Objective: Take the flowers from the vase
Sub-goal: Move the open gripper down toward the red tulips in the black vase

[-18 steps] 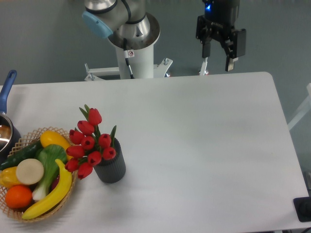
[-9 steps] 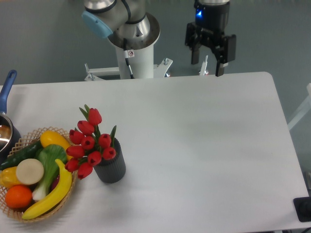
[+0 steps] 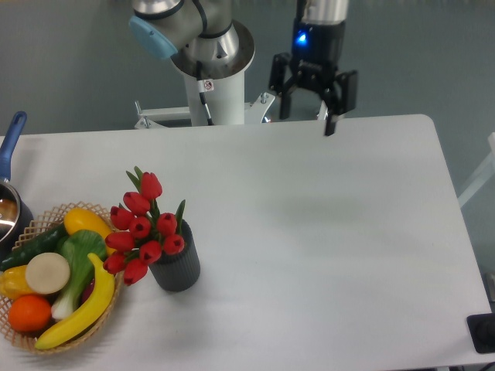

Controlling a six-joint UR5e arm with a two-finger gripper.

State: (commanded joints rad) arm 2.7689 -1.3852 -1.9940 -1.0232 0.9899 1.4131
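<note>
White table (image 3: 325, 255) against a grey-green backdrop, viewed from above and in front by the fixed camera. At far left, the blue handle of a saucepan (image 3: 9, 185) enters from the edge; beside it sits a wicker basket (image 3: 39, 340) holding coloured fruit and vegetables, among them a banana (image 3: 81, 313) and an orange (image 3: 29, 312). Just right of the basket, and a little clear of its rim, stands the vase (image 3: 176, 263), a dark ribbed cylinder, upright. The flowers (image 3: 143, 228) rise out of it and lean left over the basket's edge, red buds clustered above green leaves; they remain seated in the vase. Further right, at the table's far edge, stands the arm's white base column (image 3: 216, 93). Right of that hangs the gripper (image 3: 309, 116), fingers pointing down and standing apart, holding nothing, above the back edge of the table and well apart from the flowers.

Step in hand, as judged: the approach, with no grasp yet made. The next move calls for travel forward and leftward to a position over the bouquet, then a descent with the fingers straddling the stems or the bud cluster, closing gently, and a lift tall enough for the stems to clear the vase rim without tipping it.
</note>
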